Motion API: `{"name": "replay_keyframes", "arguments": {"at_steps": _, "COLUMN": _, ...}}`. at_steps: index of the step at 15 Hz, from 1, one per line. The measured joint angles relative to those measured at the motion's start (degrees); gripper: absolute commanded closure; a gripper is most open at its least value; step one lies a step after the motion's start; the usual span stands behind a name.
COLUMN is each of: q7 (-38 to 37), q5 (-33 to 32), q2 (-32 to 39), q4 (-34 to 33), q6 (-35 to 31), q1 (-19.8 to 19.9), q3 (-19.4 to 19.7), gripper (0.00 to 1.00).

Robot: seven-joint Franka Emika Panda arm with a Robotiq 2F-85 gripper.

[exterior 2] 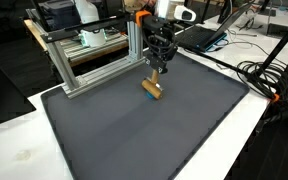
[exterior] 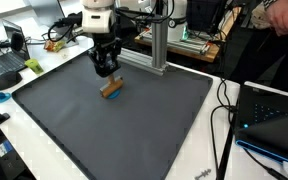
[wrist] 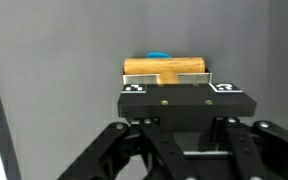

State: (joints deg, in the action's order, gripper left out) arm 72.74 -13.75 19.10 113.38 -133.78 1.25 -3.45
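At the claw (exterior: 106, 72) tips, wooden roller (exterior: 111, 89), seemingly gripped, on grey mat (exterior: 134, 130)

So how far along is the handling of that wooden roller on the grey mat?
Done: the end effector is on the light-brown wooden roller, with its jaws shut around the roller's handle in the wrist view. In hand: that grip, with the roller low over the dark grey mat; whether they touch I cannot tell. Left: any clear lift or move elsewhere, none shown yet.

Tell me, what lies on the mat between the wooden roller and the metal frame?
Nothing: only bare dark mat lies between the wooden roller and the metal frame, as an exterior view shows.
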Motion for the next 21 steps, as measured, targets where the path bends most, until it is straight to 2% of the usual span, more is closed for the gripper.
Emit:
{"name": "replay_keyframes", "arguments": {"at_steps": 13, "q7": 0.0, "q5": 0.1, "q2": 0.2, "q4": -0.2, "q6": 0.0, "q1": -0.3, "q3": -2.0, "gripper": 0.78}}
{"name": "replay_keyframes", "arguments": {"at_steps": 21, "q7": 0.0, "q5": -1.1, "q2": 0.1, "q4": -0.2, "q6": 0.1, "q1": -0.2, "q3": 0.1, "gripper": 0.78}}
